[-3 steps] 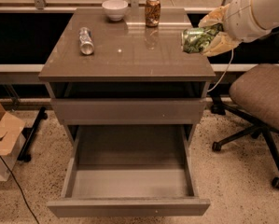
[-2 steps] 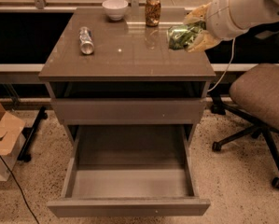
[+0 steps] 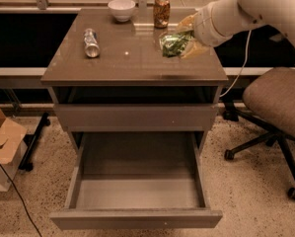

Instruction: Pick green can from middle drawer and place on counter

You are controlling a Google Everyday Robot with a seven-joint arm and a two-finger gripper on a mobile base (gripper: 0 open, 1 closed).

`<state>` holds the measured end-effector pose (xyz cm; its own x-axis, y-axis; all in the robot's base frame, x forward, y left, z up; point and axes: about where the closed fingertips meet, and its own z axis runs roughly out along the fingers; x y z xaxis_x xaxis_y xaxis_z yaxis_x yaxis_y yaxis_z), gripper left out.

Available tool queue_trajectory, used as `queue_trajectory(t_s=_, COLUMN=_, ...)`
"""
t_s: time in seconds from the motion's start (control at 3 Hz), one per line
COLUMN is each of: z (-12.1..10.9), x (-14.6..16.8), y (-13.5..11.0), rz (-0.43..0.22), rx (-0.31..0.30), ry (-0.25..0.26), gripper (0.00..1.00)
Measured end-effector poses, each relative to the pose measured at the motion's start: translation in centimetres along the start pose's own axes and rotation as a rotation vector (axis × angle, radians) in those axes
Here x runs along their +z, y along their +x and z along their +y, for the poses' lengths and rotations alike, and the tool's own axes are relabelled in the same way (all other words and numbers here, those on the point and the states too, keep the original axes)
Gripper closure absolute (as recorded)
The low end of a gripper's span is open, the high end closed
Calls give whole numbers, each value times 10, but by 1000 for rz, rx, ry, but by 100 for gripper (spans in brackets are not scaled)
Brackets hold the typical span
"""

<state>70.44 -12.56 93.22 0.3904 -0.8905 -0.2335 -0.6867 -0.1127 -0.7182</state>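
The gripper (image 3: 182,37), above the right side of the counter (image 3: 132,58), opens around the green can (image 3: 172,43) and hides its far end. Can markings are illegible. The chair (image 3: 280,95) is cut off at the right edge.

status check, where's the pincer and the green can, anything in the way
Pincer opening around green can, over right side of counter. Middle drawer stands open. Orange-brown can stands just behind; silver can lies well left.

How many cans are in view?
3: silver can lying on the counter, left; orange-brown can upright at its back; green can in the gripper above its right side.
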Motion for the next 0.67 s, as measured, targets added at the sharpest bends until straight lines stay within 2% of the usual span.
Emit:
queue_trajectory(t_s=0.33, z=6, x=52, y=-2, rz=-27, rx=-14, ry=-69, gripper=53)
queue_trajectory(t_s=0.67, z=8, x=78, y=-7, rz=-47, rx=-21, ry=-102, gripper=30)
